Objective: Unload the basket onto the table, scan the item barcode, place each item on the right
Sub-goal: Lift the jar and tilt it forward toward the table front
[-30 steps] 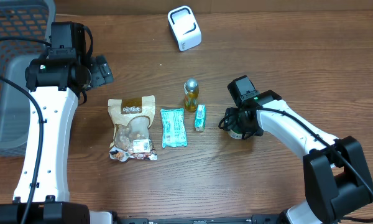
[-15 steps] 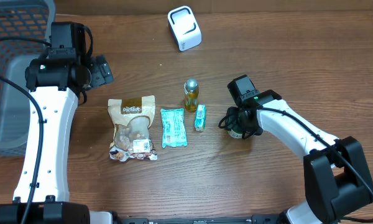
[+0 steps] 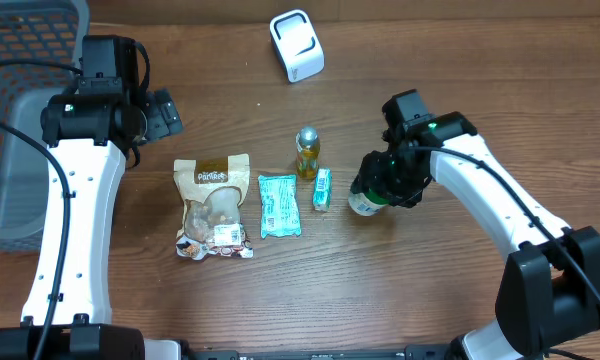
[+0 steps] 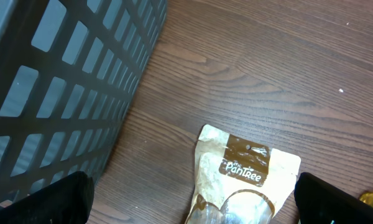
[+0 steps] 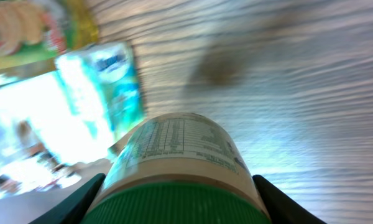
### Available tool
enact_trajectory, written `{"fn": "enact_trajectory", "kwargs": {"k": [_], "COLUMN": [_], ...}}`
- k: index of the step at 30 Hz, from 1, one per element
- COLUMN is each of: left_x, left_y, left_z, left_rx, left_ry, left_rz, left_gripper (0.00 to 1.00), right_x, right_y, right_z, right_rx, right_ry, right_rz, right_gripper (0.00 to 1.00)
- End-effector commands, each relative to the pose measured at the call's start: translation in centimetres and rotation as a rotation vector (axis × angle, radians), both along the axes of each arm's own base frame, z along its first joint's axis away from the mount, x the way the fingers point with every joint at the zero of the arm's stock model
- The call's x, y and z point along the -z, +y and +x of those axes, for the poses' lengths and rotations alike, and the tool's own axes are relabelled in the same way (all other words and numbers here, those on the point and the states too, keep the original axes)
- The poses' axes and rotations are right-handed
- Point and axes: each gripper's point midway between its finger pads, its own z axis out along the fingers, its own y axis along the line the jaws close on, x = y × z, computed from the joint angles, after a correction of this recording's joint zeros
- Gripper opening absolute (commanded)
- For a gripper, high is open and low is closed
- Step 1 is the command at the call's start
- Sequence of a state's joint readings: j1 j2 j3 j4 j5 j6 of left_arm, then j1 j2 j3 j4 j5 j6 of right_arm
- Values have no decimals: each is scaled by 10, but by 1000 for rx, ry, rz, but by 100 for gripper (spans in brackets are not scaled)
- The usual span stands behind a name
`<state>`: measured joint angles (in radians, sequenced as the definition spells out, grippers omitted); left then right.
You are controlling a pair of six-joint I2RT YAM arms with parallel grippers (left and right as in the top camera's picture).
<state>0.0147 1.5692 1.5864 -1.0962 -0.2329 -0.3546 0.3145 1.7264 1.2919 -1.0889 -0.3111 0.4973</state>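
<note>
Green-lidded jar clamped in right pincer; turn its barcode squarely toward scanner, grip firm; left pincer apart.

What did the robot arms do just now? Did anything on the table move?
The right hand tightened on the green-lidded jar and swung it a little left, toward the row of snacks. The left hand stayed open by the basket. The snack bag, teal packets, little bottle and white scanner did not move.
</note>
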Motion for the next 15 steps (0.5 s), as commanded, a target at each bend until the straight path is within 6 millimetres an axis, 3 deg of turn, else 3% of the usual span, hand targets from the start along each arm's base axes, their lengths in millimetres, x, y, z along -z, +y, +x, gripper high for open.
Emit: {"fn": "enact_trajectory", "kwargs": {"k": [1, 15], "left_x": [-3, -3], "left_y": [1, 1], "left_z": [0, 0], "left_rx": [20, 20], "left_ry": [-2, -2], "left_rz": [21, 20], "left_gripper": [100, 100], "right_x": [-25, -25], "right_y": [27, 28], "right_z": [-9, -21], "right_rx": [-18, -21], "right_ry": [44, 94], "right_rz": [187, 187], "right_gripper": [34, 31]}}
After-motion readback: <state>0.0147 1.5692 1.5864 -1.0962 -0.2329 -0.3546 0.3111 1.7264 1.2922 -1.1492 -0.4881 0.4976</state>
